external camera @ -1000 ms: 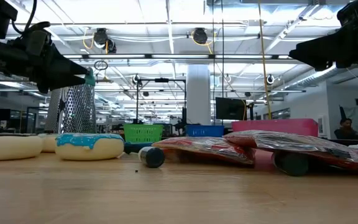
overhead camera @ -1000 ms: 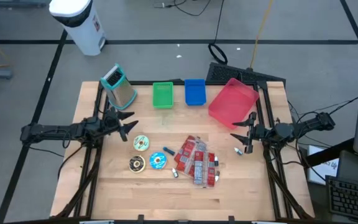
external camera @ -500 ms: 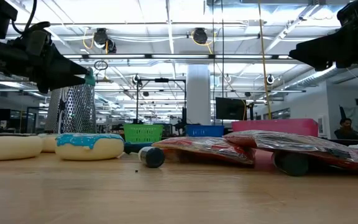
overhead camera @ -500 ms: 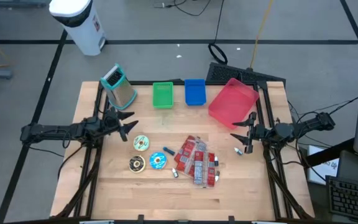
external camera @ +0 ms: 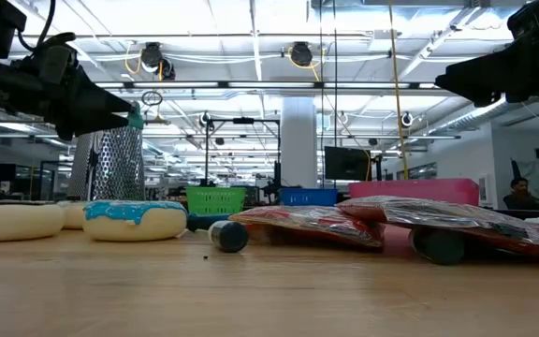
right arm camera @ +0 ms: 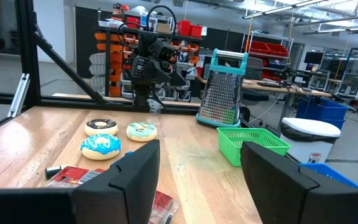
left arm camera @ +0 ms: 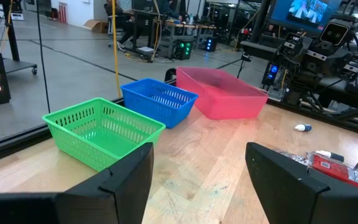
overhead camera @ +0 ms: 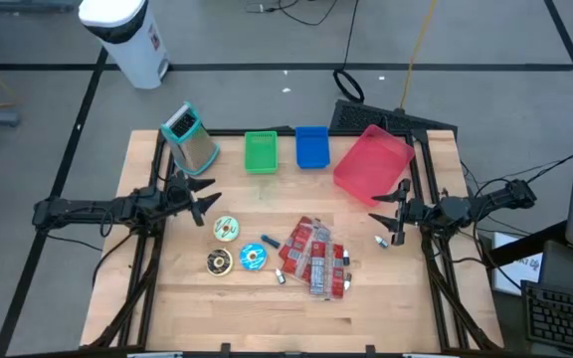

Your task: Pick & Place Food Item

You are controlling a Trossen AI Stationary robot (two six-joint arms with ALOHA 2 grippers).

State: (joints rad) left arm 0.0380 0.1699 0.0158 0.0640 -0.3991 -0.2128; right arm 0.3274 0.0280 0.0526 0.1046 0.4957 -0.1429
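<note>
Three donuts lie flat on the wooden table: a pale-iced one (overhead camera: 225, 228), a chocolate one (overhead camera: 219, 262) and a blue-iced one (overhead camera: 252, 257). A heap of red snack packets (overhead camera: 314, 257) lies to their right. My left gripper (overhead camera: 204, 196) hangs open and level near the table's left edge, just left of the pale donuts (right arm camera: 142, 131). My right gripper (overhead camera: 379, 211) hangs open and level near the right edge, right of the packets (left arm camera: 334, 167). Neither has anything between its fingers (left arm camera: 129, 174) (right arm camera: 135, 168).
Along the far edge stand a metal grater (overhead camera: 189, 137), a green basket (overhead camera: 261, 152), a blue basket (overhead camera: 311, 146) and a tilted pink bin (overhead camera: 373, 159). Small markers (overhead camera: 280, 276) (overhead camera: 381, 241) lie near the packets. Bare wood shows toward the near edge.
</note>
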